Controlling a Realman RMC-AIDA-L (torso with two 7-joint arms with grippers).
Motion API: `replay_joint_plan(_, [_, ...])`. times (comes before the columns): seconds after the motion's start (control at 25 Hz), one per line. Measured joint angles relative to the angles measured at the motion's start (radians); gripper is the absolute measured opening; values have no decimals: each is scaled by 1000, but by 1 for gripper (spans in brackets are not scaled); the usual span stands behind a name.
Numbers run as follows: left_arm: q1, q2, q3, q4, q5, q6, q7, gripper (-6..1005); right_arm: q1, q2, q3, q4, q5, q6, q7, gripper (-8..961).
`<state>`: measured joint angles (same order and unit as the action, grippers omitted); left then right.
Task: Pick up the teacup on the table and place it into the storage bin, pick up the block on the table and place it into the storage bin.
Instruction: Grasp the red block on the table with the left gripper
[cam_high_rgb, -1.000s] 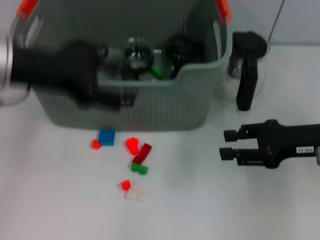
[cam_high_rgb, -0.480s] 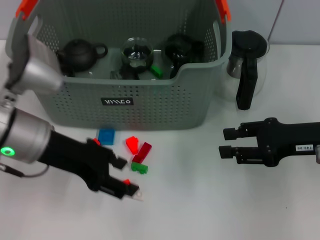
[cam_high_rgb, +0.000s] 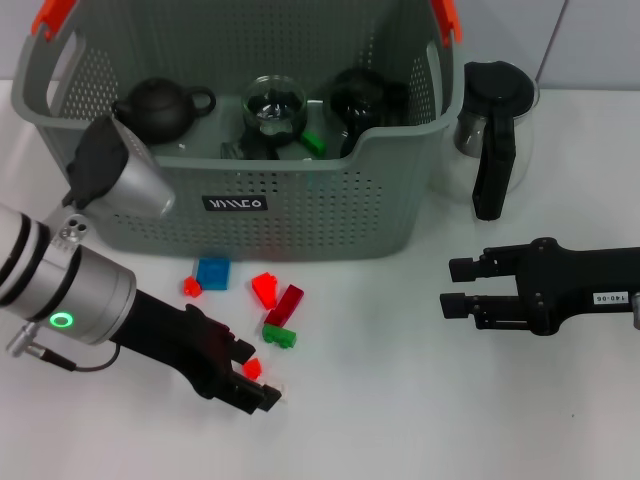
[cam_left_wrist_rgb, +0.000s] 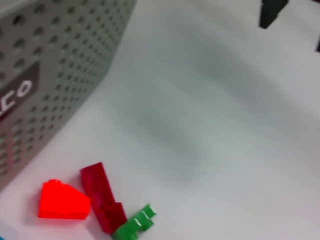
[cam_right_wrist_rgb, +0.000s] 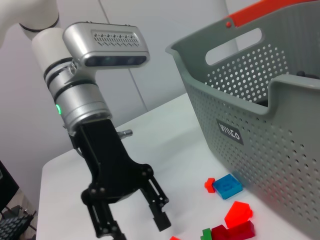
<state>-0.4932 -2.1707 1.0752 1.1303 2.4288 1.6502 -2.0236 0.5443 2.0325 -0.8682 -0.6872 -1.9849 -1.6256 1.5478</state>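
Hovering low: left gripper (cam_high_rgb: 258, 385) sits down at the table (cam_high_rgb: 380, 420) in front of the storage bin, fingers spread apart with nothing between them; the right wrist view shows the gap plainly.
Nearest block: a small red block (cam_high_rgb: 251, 368) lies just beside the left fingertips, with a pale flat piece (cam_high_rgb: 278, 390) close by.
Other blocks: a blue block (cam_high_rgb: 212, 273), a tiny red one (cam_high_rgb: 191, 287), a bright red block (cam_high_rgb: 264, 289), a dark red bar (cam_high_rgb: 285, 305) and a green block (cam_high_rgb: 279, 337) are scattered on the table before the bin's front wall.
Storage bin: the grey perforated storage bin (cam_high_rgb: 320, 215) with orange handle clips stands at the far side of the table; inside are a dark teapot (cam_high_rgb: 160, 107), a glass cup (cam_high_rgb: 273, 105), a dark rounded vessel (cam_high_rgb: 362, 100) and a green piece (cam_high_rgb: 313, 143).
Writing: a small black label (cam_high_rgb: 235, 203) on the bin's front carries white letters I cannot read for certain.
Right gripper: right gripper (cam_high_rgb: 452, 287) is held above the table on the right, well apart from the blocks, jaws open and empty; a white tag on its body has print too small to read.
Beside the bin: a glass pot with a black handle (cam_high_rgb: 492, 125) stands to the right of it.
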Motion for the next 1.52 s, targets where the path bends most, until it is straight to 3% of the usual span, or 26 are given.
replay_joint_plan(0.44, [9,0,136,16,42,-139,-40,747,0,0,0,0,0,2,0,584])
replay_joint_plan(0.72, [12,-1,144,44,59,-165,-41,746,2,0,0,0,0,4,0,583])
replay_joint_plan(0.92, [56,-1,166,136,59,-166,-41,745,3,0,0,0,0,5,0,583])
replay_joint_plan(1.24, [144,-3,282,260,77,-194,-68,702,3,0,0,0,0,5,0,583])
replay_joint_plan(1.52, [180,-3,354,276,88,-268,-98,702,-1,0,-3,0,0,4,0,583])
